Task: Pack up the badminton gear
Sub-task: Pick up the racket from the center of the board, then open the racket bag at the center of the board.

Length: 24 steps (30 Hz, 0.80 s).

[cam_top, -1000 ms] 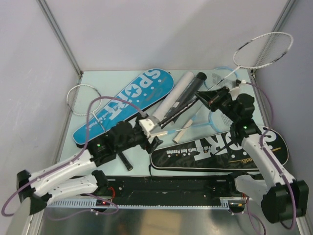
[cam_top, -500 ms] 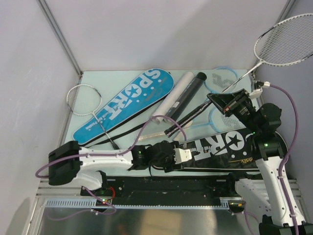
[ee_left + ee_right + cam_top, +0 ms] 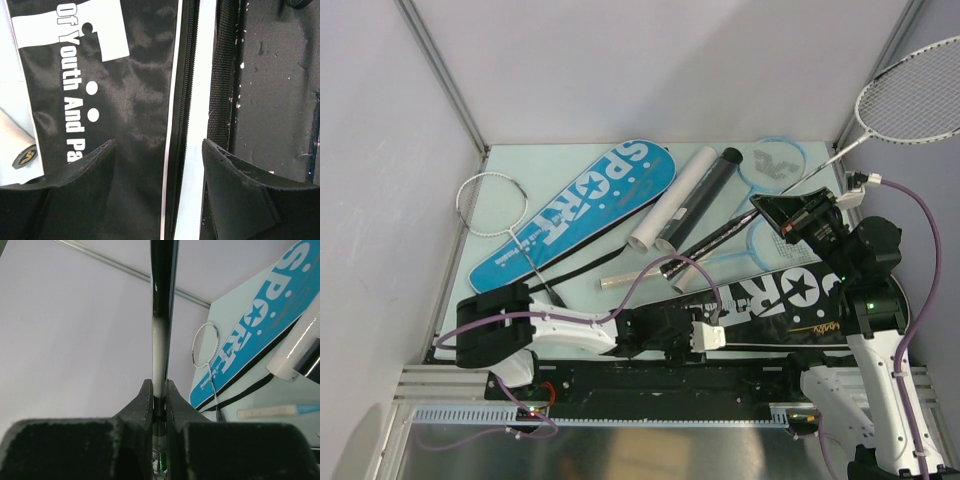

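Just swung left tool, jaws apart, over to the black cover zip at 6 o'clock on the counter, hoisted white racket higher toward 1 o'clock, right tool clamped on it, guessing bagging next.

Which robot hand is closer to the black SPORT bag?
Left. The left gripper hangs open right over the black SPORT cover, its fingers either side of the zipper edge. The right gripper is raised well above the table, shut on the white racket.
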Each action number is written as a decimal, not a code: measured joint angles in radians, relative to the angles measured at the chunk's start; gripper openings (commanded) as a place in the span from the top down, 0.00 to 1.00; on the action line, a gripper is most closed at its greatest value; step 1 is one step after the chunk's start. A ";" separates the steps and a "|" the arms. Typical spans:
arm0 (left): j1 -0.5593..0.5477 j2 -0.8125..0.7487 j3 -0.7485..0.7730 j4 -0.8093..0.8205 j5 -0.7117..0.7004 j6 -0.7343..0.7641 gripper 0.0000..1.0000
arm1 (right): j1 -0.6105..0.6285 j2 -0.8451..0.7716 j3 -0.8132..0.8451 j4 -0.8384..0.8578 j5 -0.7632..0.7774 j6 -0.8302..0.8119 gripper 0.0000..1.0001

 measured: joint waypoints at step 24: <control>-0.032 0.004 -0.082 0.098 -0.123 0.001 0.43 | -0.024 0.004 0.000 -0.154 0.238 -0.211 1.00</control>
